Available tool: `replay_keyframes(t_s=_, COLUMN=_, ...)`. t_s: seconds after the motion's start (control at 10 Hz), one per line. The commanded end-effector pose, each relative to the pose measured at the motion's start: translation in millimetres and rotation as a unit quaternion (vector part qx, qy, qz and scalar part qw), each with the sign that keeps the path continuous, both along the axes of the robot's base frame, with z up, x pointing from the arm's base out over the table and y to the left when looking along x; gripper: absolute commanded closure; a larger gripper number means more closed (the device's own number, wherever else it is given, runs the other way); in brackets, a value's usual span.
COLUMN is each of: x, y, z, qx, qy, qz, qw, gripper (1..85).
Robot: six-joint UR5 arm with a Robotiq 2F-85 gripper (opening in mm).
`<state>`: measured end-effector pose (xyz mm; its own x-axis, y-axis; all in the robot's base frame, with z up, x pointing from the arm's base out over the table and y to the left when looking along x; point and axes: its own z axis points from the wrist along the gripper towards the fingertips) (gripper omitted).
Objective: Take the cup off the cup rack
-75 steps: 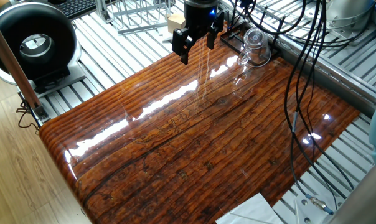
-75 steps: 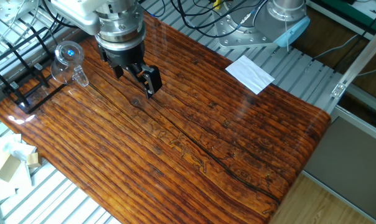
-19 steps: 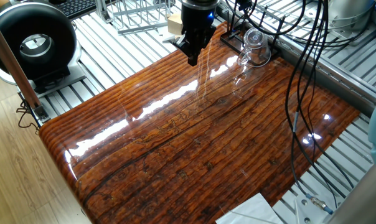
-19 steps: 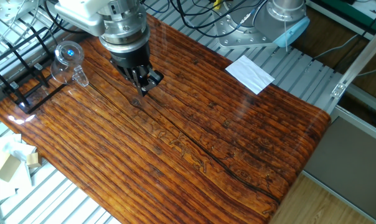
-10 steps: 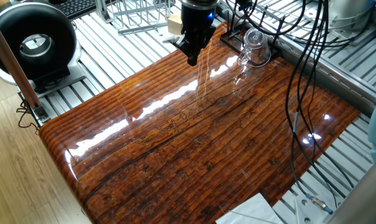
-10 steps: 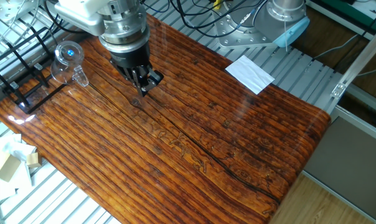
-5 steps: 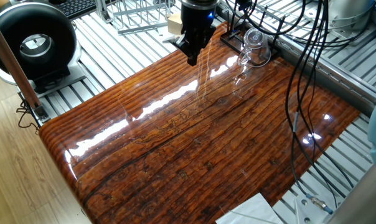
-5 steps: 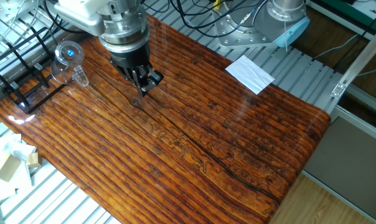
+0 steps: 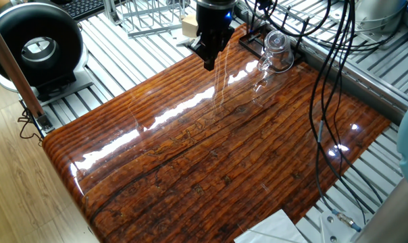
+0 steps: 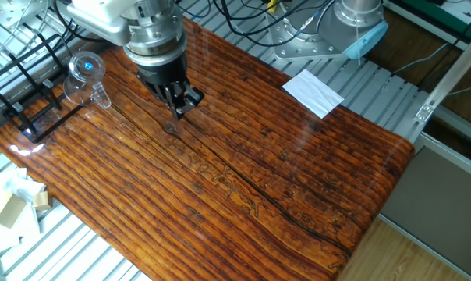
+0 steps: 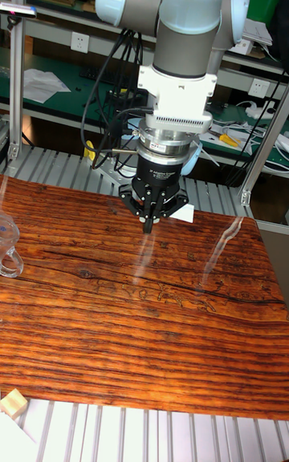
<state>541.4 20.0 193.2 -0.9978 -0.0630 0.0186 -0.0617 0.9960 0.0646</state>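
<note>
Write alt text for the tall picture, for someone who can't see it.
A large grey robot arm hangs its black gripper, jaws closed and empty, well above a glossy striped wooden table. A clear glass cup sits at the table's far left edge, well apart from the gripper.

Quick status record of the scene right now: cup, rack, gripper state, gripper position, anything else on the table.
cup: clear glass mug, on the cup rack at the table's corner, handle towards the table
gripper: shut, holding nothing
gripper position: above the wooden table, beside the cup, apart from it
contact with cup: none
other items: white paper at the table edge; silver wire rack and black round device off the table
task progress: cup not yet taken off
</note>
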Motion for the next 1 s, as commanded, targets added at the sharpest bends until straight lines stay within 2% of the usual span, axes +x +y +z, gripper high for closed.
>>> replay_keyframes(t_s=0.0, x=1.8, y=-2.6, z=16.7, qx=-0.014, qy=0.006, qz=-0.007, qw=0.9999, gripper=84.7)
replay_keyframes(t_s=0.1, x=3.3, y=-10.4, z=32.5, qx=-0.037, qy=0.009, qz=-0.004, qw=0.9993, gripper=84.7)
replay_keyframes(t_s=0.2, x=5.3, y=-13.3, z=50.7, qx=-0.049, qy=0.011, qz=0.005, qw=0.9987, gripper=84.7)
replay_keyframes(t_s=0.3, x=8.3, y=-8.6, z=62.8, qx=-0.046, qy=0.011, qz=0.019, qw=0.9987, gripper=84.7)
replay_keyframes(t_s=0.4, x=16.0, y=-8.6, z=72.8, qx=-0.058, qy=0.003, qz=0.041, qw=0.9975, gripper=84.7)
replay_keyframes(t_s=0.5, x=36.4, y=6.3, z=82.9, qx=-0.066, qy=-0.019, qz=0.060, qw=0.9958, gripper=84.7)
replay_keyframes(t_s=0.6, x=53.5, y=10.7, z=87.2, qx=-0.099, qy=-0.029, qz=0.083, qw=0.9912, gripper=84.7)
replay_keyframes(t_s=0.7, x=78.5, y=-4.7, z=86.0, qx=-0.145, qy=-0.062, qz=0.123, qw=0.9798, gripper=84.7)
replay_keyframes(t_s=0.8, x=95.8, y=-20.6, z=78.2, qx=-0.174, qy=-0.083, qz=0.158, qw=0.9684, gripper=84.7)
replay_keyframes(t_s=0.9, x=105.7, y=-37.9, z=65.9, qx=-0.198, qy=-0.093, qz=0.177, qw=0.9596, gripper=84.7)
